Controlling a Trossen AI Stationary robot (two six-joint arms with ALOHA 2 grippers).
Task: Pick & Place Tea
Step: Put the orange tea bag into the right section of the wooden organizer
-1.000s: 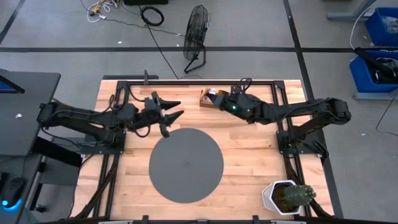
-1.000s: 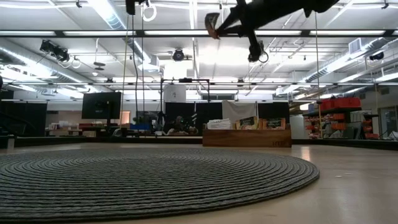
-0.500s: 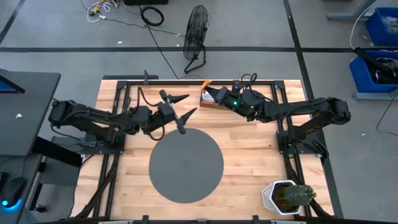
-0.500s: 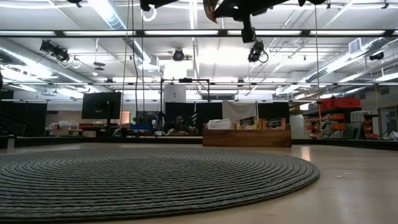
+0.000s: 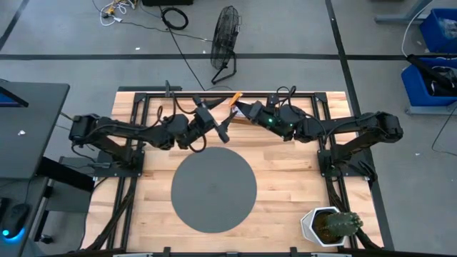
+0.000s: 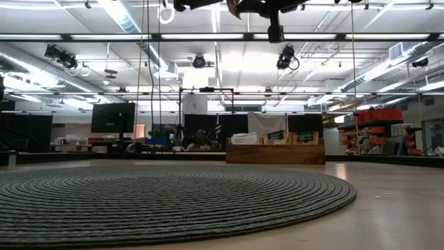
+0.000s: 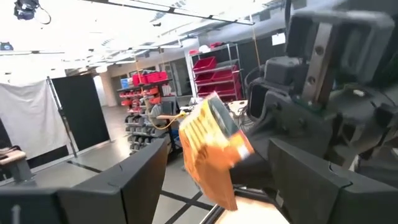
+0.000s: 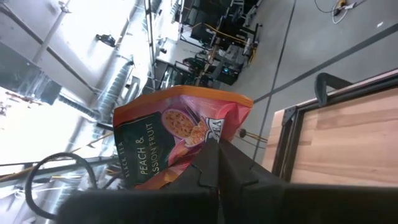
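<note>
An orange-pink tea packet (image 8: 177, 137) printed "Peach & Passion Fruit" is in my right gripper (image 8: 217, 165), high above the table's far middle (image 5: 235, 96). My left gripper (image 5: 214, 120) is open and reaches in from the left. In the left wrist view its fingers (image 7: 124, 186) stand on either side of the packet (image 7: 211, 146), short of it and apart from it. Both grippers show only at the top edge of the low view, the packet (image 6: 234, 5) among them. The round grey woven disc (image 5: 213, 189) lies flat on the table's middle. My right gripper pinches the packet between its two fingers (image 8: 233, 171) at one edge (image 8: 208, 152). The fingers point toward the table's left and lie level. The packet sticks out beyond the fingertips, lifted clear of everything.
A wooden box (image 6: 275, 149) with more packets stands at the far edge, partly under my right arm (image 5: 246, 120). A cactus in a white pot (image 5: 330, 225) sits at the near right corner. Black frame rails (image 5: 143, 107) run along the table's sides.
My left gripper has swung toward the table's right and far edge, closing in on the packet, and stayed open. My right gripper has carried the packet up and a little toward the far left, off the wooden box.
</note>
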